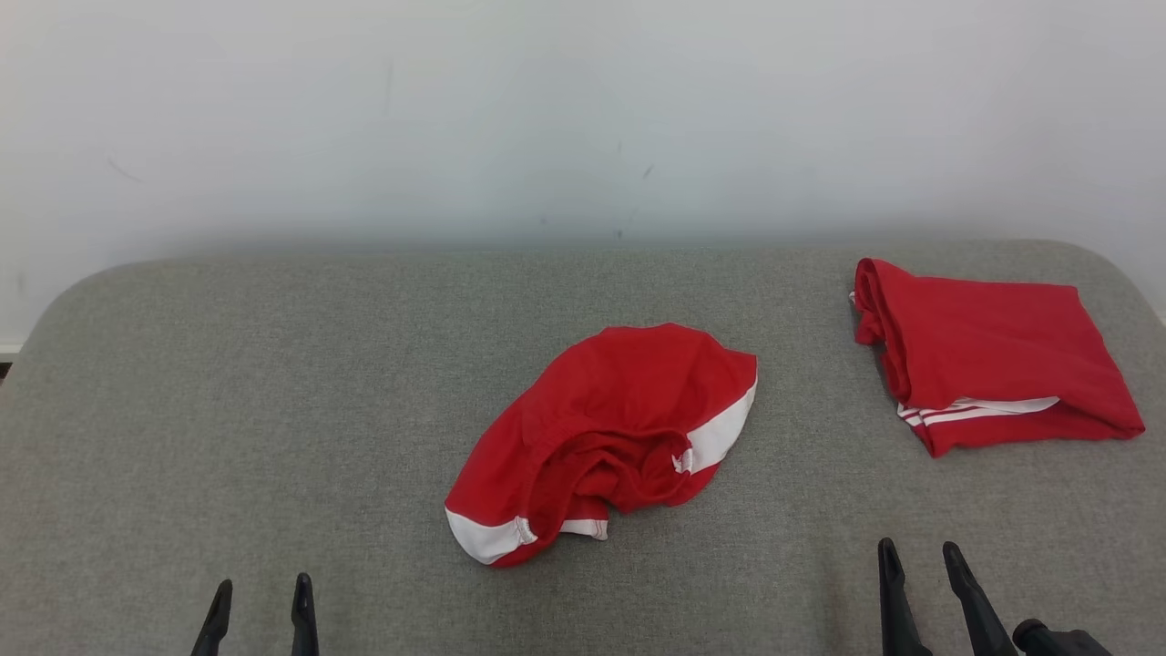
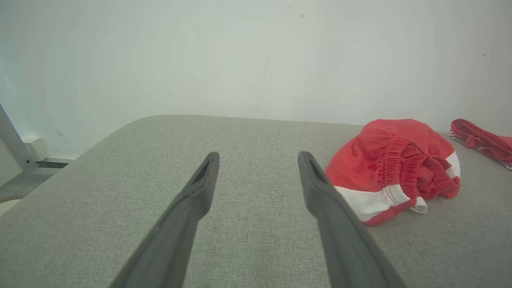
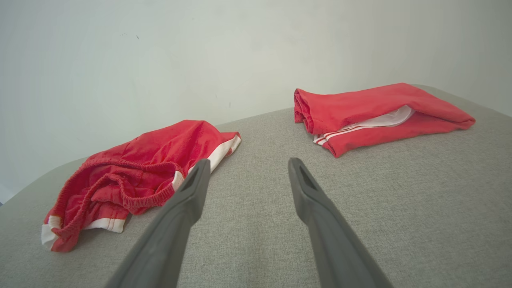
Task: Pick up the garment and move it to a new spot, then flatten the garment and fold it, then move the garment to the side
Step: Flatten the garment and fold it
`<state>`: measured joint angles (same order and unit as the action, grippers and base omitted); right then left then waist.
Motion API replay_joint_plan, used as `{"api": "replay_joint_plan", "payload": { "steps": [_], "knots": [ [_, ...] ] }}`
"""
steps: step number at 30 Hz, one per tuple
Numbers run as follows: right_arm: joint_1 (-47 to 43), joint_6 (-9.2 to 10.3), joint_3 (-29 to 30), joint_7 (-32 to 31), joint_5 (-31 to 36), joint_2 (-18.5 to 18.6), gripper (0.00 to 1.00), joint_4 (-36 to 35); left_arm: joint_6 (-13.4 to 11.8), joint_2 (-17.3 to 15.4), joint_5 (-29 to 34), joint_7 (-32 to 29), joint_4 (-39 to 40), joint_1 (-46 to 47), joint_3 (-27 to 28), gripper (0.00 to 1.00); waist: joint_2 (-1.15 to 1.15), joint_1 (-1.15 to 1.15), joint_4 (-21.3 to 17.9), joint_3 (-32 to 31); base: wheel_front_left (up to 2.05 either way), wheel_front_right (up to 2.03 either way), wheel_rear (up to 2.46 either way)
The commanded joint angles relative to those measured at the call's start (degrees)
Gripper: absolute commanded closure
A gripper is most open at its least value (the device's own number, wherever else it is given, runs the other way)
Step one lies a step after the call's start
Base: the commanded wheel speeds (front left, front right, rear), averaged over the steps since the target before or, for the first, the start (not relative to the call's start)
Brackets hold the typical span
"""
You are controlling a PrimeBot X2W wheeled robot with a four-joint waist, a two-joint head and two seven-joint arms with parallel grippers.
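Observation:
A crumpled red garment (image 1: 608,435) with white bands and an elastic waistband lies bunched in the middle of the grey padded table (image 1: 273,383). The left wrist view has the garment (image 2: 392,168) at its right, the right wrist view has the garment (image 3: 136,176) at its left. My left gripper (image 1: 261,588) stands open at the near edge, well to the garment's left, holding nothing. My right gripper (image 1: 920,556) is open too, low at the near right, apart from the cloth. From each wrist, the left gripper (image 2: 258,158) and the right gripper (image 3: 246,164) show bare table between their fingers.
A second red garment (image 1: 988,351) with white stripes lies folded at the table's far right, and this folded garment (image 3: 380,114) sits beyond my right fingers. A pale wall (image 1: 583,118) stands right behind the table. A metal frame (image 2: 16,150) shows off the left end.

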<state>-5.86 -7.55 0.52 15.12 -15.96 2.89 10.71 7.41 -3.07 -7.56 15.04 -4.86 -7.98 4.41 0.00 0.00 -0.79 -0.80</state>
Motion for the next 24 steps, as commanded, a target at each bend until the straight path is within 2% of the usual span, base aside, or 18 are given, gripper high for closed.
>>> {"api": "replay_joint_plan", "payload": {
  "steps": [1, 24],
  "knots": [
    [-0.15, 0.10, 0.12, 0.06, 0.45, -0.02, 0.00, 0.03, 0.05, 0.14, -0.30, 0.14, -0.07, -0.11, 0.12, 0.00, 0.00, 0.00, 0.00, -0.06, 0.00, 0.00, 0.00],
    [-0.47, 0.10, 0.07, 0.06, 0.25, -0.01, 0.00, 0.27, 0.01, 0.21, 0.13, 0.14, -0.60, -0.39, 0.61, 0.00, 0.00, 0.00, 0.12, 0.04, 0.00, 0.00, 0.00]
  ]
}}
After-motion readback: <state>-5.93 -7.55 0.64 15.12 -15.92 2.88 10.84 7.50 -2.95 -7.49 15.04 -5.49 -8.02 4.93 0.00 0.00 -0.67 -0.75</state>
